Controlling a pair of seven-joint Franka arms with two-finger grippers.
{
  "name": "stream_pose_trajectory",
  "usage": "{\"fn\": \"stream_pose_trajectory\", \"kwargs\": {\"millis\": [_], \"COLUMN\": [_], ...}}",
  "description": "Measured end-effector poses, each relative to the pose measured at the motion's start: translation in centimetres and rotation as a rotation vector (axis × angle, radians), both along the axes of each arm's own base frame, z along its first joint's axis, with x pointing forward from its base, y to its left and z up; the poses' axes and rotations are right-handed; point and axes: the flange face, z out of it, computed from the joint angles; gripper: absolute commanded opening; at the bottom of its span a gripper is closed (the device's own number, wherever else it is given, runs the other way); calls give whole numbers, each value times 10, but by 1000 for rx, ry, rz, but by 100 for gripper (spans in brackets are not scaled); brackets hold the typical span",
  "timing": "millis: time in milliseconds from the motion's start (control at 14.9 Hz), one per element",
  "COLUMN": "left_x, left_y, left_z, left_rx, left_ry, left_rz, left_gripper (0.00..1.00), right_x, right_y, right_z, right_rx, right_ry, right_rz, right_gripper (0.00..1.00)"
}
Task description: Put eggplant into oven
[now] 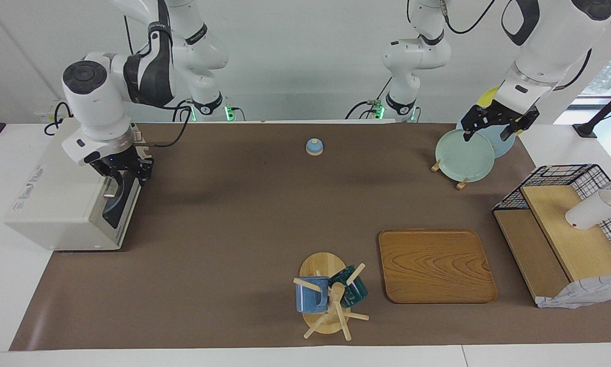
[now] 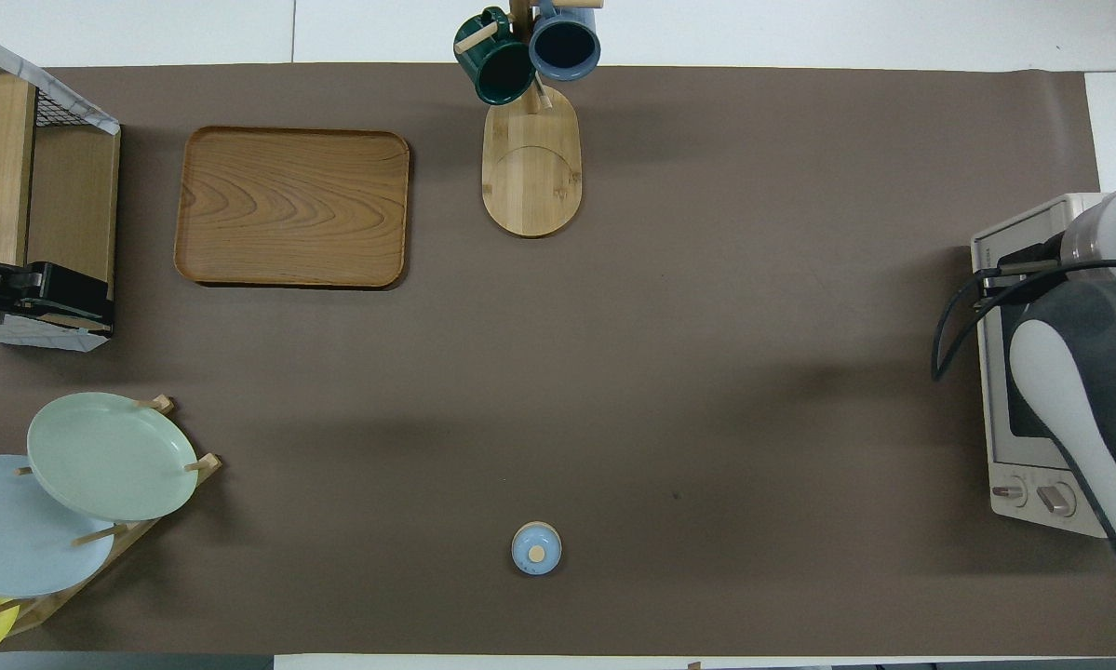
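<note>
The mug rack [image 1: 329, 293], farthest from me, stands well apart from the oven [image 1: 65, 204] at the right arm's end of the table, whose door looks shut — no eggplant shows anywhere, so I judge it is already inside. The right gripper [image 1: 119, 176] sits at the oven's door handle, probably from closing it; its jaws I cannot make out. The left gripper [image 1: 496, 122] waits over the plate rack [image 1: 463, 155] — jaws wide open.

Cream-white oven [image 1: 55, 204], brown table cover [image 1: 244, 214], pale green plate [image 1: 463, 155], wood-grain tray [image 1: 435, 265], blue mug [image 1: 311, 294]
</note>
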Motion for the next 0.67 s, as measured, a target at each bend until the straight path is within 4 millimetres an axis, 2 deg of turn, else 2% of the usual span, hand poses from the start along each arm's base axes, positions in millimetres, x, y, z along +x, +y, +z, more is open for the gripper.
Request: {"fn": "stream_pose_trajectory", "kwargs": {"millis": [268, 535, 669], "left_x": [0, 0, 0], "left_y": [0, 0, 0], "left_z": [0, 0, 0], "left_rx": [0, 0, 0], "left_ry": [0, 0, 0], "left_rz": [0, 0, 0], "left_gripper": [100, 100, 100], "right_x": [-3, -7, -11], "right_y": [18, 21, 16], "right_z": [40, 50, 70], "right_rx": [89, 94, 105], "right_ry": [-57, -65, -29], "right_rz": [-14, -12, -27], "right_gripper": [100, 100, 100]}}
